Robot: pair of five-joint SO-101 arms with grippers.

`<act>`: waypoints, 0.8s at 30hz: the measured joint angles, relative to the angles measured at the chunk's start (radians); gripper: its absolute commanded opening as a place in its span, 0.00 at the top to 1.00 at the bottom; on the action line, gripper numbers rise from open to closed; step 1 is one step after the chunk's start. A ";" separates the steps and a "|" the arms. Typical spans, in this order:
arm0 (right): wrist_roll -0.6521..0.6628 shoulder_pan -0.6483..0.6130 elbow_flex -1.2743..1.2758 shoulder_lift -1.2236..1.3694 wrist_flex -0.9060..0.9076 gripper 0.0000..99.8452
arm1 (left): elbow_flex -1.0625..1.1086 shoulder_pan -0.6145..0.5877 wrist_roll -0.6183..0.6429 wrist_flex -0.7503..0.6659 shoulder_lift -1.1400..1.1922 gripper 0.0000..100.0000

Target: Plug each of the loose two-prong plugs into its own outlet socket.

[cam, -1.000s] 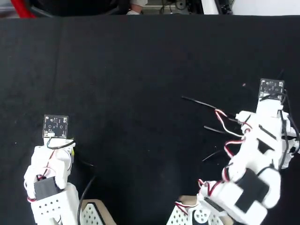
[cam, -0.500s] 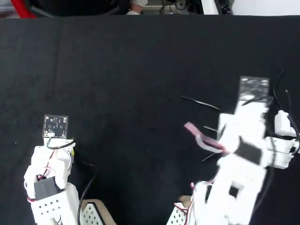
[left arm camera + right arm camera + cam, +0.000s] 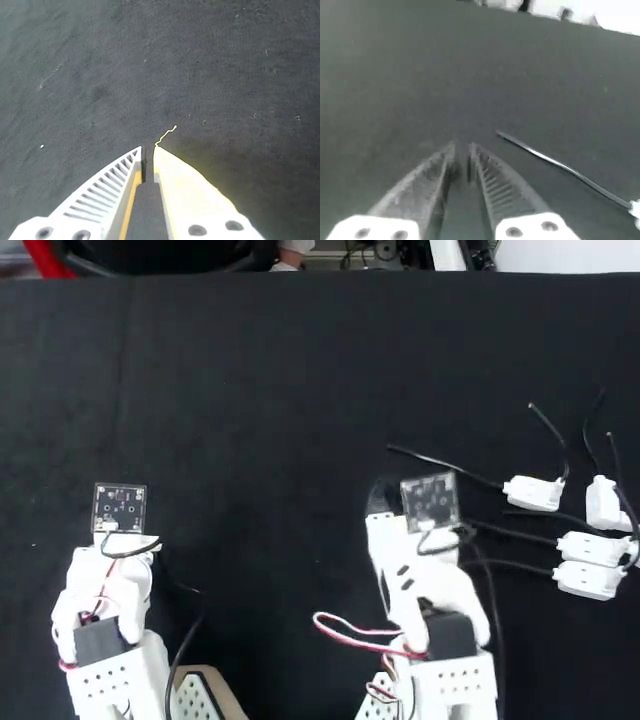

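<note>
Left claw (image 3: 147,150): fingers pressed together to a hairline slit, nothing in them. It is low over the black cloth (image 3: 300,390). A short pale thread (image 3: 166,135) lies on the cloth just past its tips.

Right claw (image 3: 461,147): fingers drawn in with a narrow gap between them, holding nothing. A black cord (image 3: 555,162) lies on the cloth ahead of the tips and off to one side, apart from them.

From above, I see four white corded pieces out to the right arm's (image 3: 430,610) right. The nearest (image 3: 533,492) is beside that claw but not touching. All are well apart from the left arm (image 3: 105,630). I cannot tell plugs from sockets.
</note>
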 measured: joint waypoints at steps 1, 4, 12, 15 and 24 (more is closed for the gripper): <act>-0.026 0.005 0.002 -0.003 0.017 0.97 | 0.000 0.006 0.000 0.002 0.000 0.95; -0.084 0.000 0.003 -0.003 0.084 0.97 | 0.000 0.006 0.000 0.038 0.000 0.95; -0.101 0.000 0.005 -0.003 0.199 0.97 | 0.000 0.006 0.002 0.186 0.000 0.95; -0.101 0.000 0.005 -0.003 0.203 0.97 | 0.000 0.006 0.002 0.189 0.000 0.95; -0.101 0.000 0.005 -0.003 0.203 0.97 | 0.000 0.006 0.002 0.189 0.000 0.95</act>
